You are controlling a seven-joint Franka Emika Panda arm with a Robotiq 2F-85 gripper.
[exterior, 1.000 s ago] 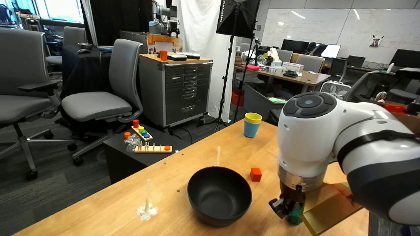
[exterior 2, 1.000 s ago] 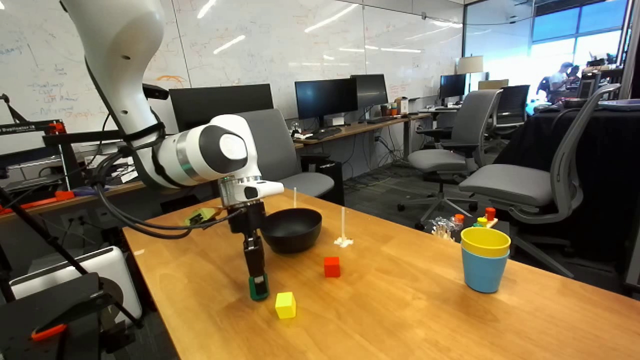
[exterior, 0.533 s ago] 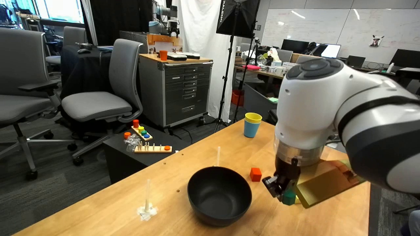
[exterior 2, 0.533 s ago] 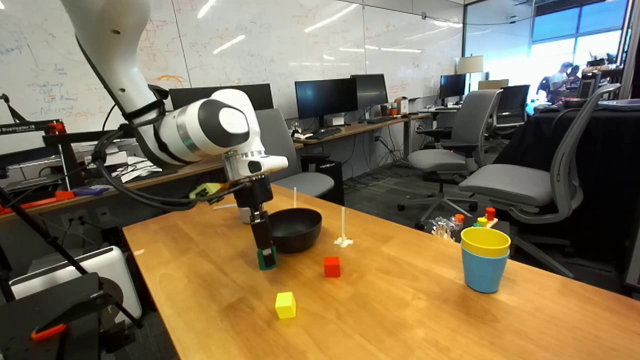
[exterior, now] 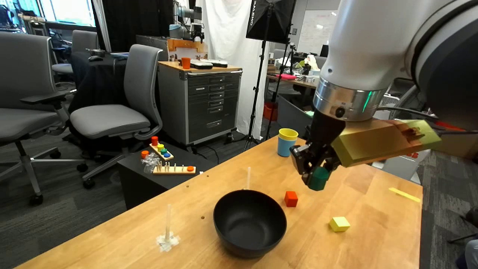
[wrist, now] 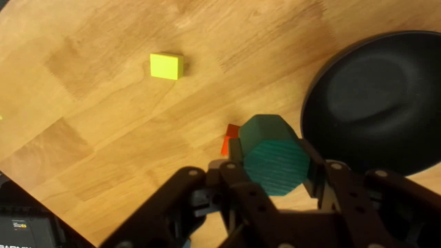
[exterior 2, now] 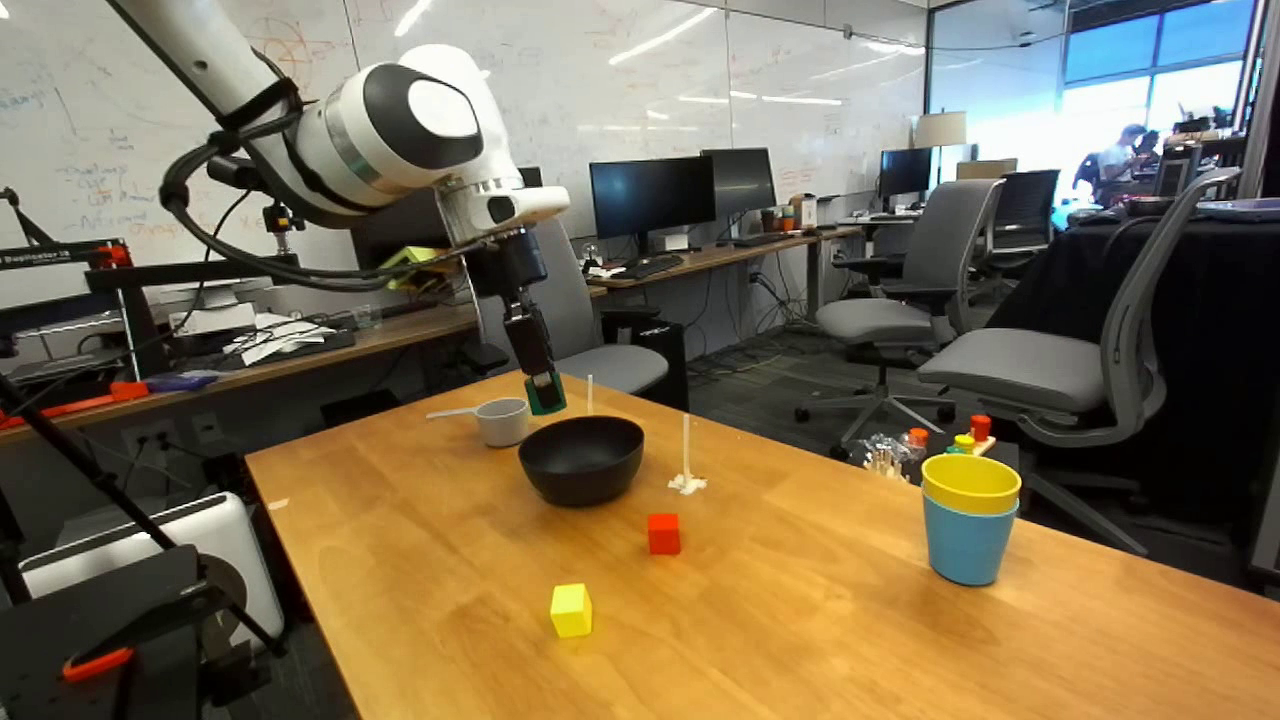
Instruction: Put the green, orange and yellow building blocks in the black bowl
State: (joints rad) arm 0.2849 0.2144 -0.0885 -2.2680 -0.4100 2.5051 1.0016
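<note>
My gripper (wrist: 272,151) is shut on the dark green block (wrist: 275,167) and holds it well above the table. The held block also shows in both exterior views (exterior: 318,178) (exterior 2: 546,398). The black bowl (exterior: 248,224) stands upright on the table with nothing in it; in the wrist view the bowl (wrist: 375,100) is right of the held block. The red-orange block (exterior: 291,199) lies beside the bowl and is partly hidden behind the green block and a finger in the wrist view (wrist: 231,134). The yellow block (exterior 2: 571,611) lies farther from the bowl, upper left in the wrist view (wrist: 164,66).
A yellow cup stacked in a blue cup (exterior 2: 968,520) stands on the table. A pale measuring cup (exterior 2: 502,424) stands near the bowl. Thin upright sticks (exterior: 167,224) (exterior 2: 687,455) rise from the tabletop beyond the bowl.
My gripper has lifted the green block from the table and carried it high up. The yellow block in an exterior view and the measuring cup are now uncovered. The bowl and other blocks have not moved.
</note>
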